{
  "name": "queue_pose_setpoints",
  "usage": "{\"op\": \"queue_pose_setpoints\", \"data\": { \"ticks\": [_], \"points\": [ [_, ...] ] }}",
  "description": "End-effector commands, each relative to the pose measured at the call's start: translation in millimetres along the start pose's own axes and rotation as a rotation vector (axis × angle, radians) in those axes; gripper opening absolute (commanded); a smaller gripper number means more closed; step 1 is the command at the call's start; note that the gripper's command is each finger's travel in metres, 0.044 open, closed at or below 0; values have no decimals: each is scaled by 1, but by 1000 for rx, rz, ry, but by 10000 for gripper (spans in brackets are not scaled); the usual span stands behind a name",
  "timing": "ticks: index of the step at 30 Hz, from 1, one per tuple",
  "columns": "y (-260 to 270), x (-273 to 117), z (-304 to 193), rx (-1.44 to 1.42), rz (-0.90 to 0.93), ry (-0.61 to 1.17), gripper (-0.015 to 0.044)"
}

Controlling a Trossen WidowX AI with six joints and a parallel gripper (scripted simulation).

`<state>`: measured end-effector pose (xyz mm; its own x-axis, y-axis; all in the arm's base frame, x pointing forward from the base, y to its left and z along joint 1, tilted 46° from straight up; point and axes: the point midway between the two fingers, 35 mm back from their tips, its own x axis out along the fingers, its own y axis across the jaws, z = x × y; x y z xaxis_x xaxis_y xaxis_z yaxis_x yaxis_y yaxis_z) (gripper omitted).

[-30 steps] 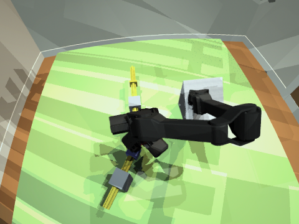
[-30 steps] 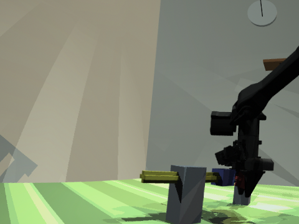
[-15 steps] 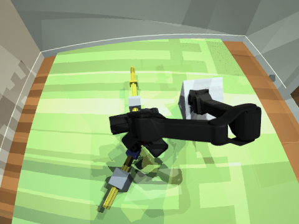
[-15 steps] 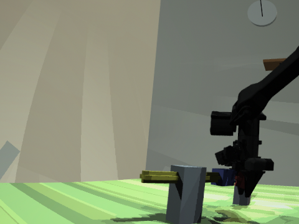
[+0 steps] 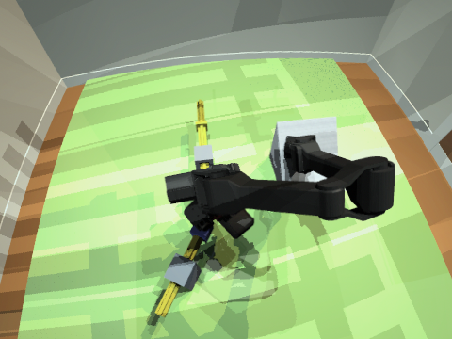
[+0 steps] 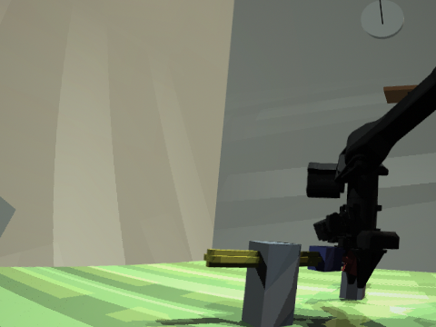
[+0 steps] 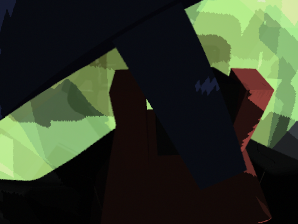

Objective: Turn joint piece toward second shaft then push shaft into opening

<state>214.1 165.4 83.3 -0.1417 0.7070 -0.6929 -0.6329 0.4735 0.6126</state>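
The first shaft (image 5: pixel 167 299) (image 6: pixel 232 257), yellow, runs through its grey block (image 5: pixel 183 272) (image 6: pixel 274 291) and ends in a dark blue yoke (image 5: pixel 201 232) (image 6: pixel 324 258) (image 7: pixel 170 65). A dark red joint piece (image 6: pixel 349 262) (image 7: pixel 130 165) is hinged at the yoke. My gripper (image 6: pixel 357 274) points down, shut on the red piece; in the top view the arm covers its fingertips. The exact direction of the opening is hidden. The second shaft (image 5: pixel 201 113), yellow with a collar, passes through the second grey block (image 5: pixel 203 153) (image 6: pixel 352 289). Its near end shows just beyond that block, beside my wrist.
A pale block (image 5: pixel 320 132) stands behind my arm's base at the right. My arm stretches from there over the gap between the two shaft blocks. Brown borders (image 5: pixel 377 94) edge the green patterned surface, with grey walls beyond.
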Motion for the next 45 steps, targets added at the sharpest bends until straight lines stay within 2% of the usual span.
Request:
{"op": "queue_pose_setpoints", "data": {
  "ticks": [1, 4, 6, 11, 17, 24, 45],
  "points": [
    [0, 0, 0, 5, -1, 0, 182],
    [0, 0, 0, 5, -1, 0, 182],
    [0, 0, 0, 0, 0, 0, 147],
    [0, 0, 0, 0, 0, 0, 147],
    [0, 0, 0, 0, 0, 0, 0],
    [-1, 0, 0, -26, -1, 8, 0],
    [-14, -4, 2, -401, -24, 118, 0]
  ]
}}
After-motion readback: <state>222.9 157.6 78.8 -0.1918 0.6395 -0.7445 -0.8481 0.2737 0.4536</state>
